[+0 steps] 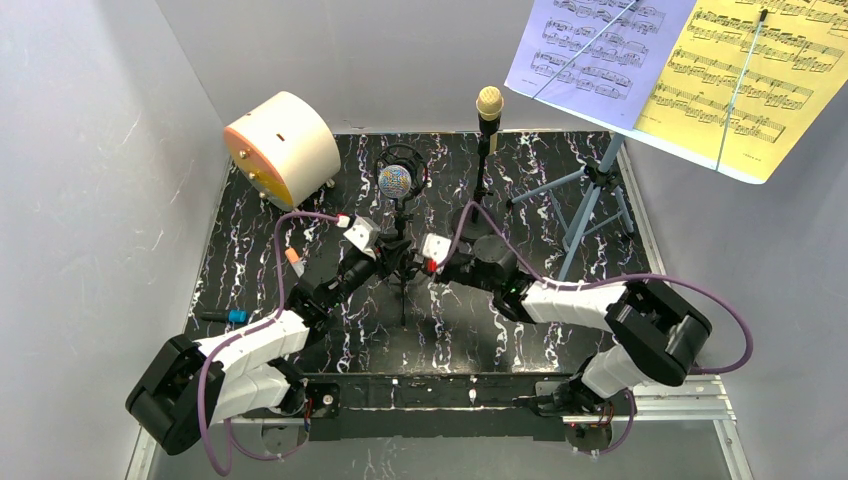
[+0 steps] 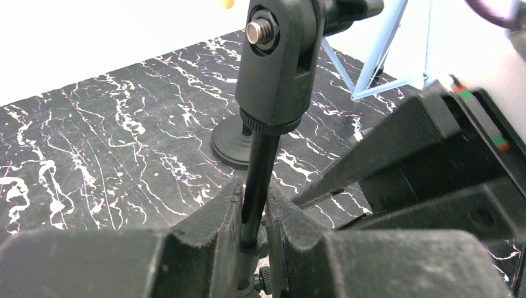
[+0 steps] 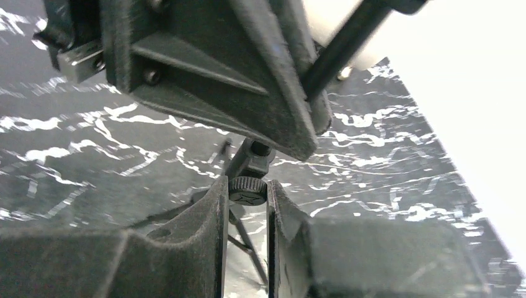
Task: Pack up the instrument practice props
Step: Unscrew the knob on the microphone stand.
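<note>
A silver-headed microphone (image 1: 395,181) sits atop a black tripod pole (image 1: 403,290) at mid-table. My left gripper (image 1: 393,259) is shut on that pole's shaft (image 2: 255,186), just below the clip holder (image 2: 279,62). From the other side, my right gripper (image 1: 420,266) is shut on the pole's knurled knob (image 3: 247,190), above the tripod legs (image 3: 245,239). Behind stands a cream microphone (image 1: 489,103) on a round-base pole (image 2: 234,146). The blue music rack (image 1: 590,200) at the right carries a lavender sheet (image 1: 600,45) and a yellow sheet (image 1: 750,75).
A big cream cylinder with an orange face (image 1: 283,147) lies at the back left. A small orange piece (image 1: 292,257) and a blue-and-black piece (image 1: 230,316) lie on the marbled mat (image 1: 250,230) at the left. Grey walls close in on both sides.
</note>
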Robot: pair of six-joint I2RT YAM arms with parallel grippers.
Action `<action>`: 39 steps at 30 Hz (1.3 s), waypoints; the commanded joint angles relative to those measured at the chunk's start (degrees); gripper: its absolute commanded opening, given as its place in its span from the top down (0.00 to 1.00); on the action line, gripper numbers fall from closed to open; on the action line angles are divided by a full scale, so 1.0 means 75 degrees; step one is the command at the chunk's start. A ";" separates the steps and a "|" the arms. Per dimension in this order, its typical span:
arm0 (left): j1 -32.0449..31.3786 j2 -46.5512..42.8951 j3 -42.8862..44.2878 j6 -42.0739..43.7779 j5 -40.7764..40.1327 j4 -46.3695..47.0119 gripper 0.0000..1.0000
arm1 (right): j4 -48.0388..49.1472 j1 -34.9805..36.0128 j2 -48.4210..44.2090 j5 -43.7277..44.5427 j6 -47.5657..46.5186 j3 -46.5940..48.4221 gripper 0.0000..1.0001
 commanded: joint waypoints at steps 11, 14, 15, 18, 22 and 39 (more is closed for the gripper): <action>-0.0118 0.0119 -0.0201 -0.0099 0.0217 -0.1432 1.00 | 0.0008 0.1477 0.0349 0.2839 -0.7474 0.0376 0.99; -0.0112 0.0107 -0.0219 -0.0079 0.0156 -0.1437 1.00 | -0.0772 0.1476 0.0117 0.2730 -0.5789 0.0840 0.99; -0.0119 0.0107 -0.0224 -0.0062 0.0138 -0.1443 1.00 | -0.0963 0.1473 0.0079 0.2754 -0.5232 0.0981 0.97; -0.0110 0.0102 -0.0186 0.0000 0.0100 -0.1548 1.00 | -0.1628 0.1427 -0.0051 0.2621 -0.3953 0.1244 0.73; -0.0112 0.0051 -0.0190 0.0063 0.0023 -0.1612 1.00 | -0.2665 0.1045 -0.0274 0.1926 -0.2427 0.1644 0.48; -0.0120 0.0084 -0.0155 0.0099 0.0080 -0.1654 1.00 | -0.5239 -0.0095 0.0072 -0.0163 -0.0294 0.3217 0.40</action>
